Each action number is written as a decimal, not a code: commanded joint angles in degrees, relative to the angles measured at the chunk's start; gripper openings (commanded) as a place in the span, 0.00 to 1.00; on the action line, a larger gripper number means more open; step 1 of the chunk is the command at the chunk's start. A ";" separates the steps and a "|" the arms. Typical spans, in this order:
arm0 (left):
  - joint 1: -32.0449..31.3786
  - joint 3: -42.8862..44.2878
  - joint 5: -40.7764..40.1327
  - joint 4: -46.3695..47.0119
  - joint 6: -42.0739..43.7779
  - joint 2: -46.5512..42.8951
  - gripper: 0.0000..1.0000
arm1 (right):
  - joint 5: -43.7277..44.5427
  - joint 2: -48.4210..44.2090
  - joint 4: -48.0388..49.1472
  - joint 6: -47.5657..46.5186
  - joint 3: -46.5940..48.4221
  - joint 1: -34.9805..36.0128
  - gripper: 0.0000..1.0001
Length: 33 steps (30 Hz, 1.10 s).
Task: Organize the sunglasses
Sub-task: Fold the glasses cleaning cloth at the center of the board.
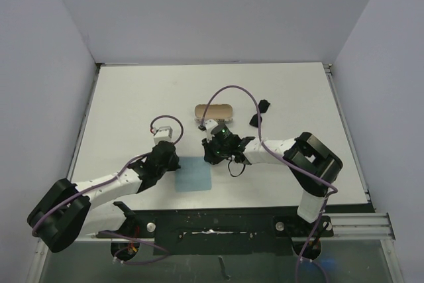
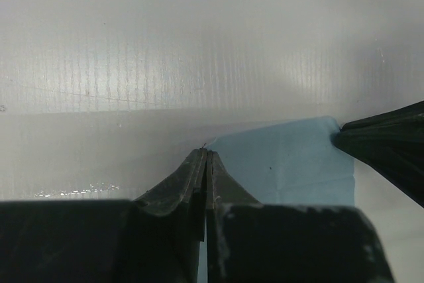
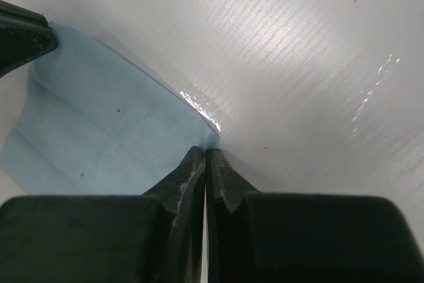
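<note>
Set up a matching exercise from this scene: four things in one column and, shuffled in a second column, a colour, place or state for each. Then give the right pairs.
Things
1. cloth
2. case
3. sunglasses
4. right gripper

Descriptions
A. black, lying to the right of the case
B. shut on a corner of the cloth
C. light blue, lying flat on the table
D. tan and oblong, to the left of the sunglasses

Pairs: 1-C, 2-D, 3-A, 4-B
</note>
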 commanded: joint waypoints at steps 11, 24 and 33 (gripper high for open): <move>-1.14 1.01 0.27 -0.71 0.45 -3.90 0.00 | 2.02 -6.02 1.30 -0.76 -2.49 1.69 0.00; -2.80 -0.17 -0.03 -3.54 -0.93 -7.28 0.00 | 3.18 -8.62 0.32 -0.33 -3.37 3.14 0.00; -4.26 0.64 -1.55 -7.34 -2.54 -8.12 0.00 | 4.04 -10.73 -0.20 0.36 -4.95 4.41 0.00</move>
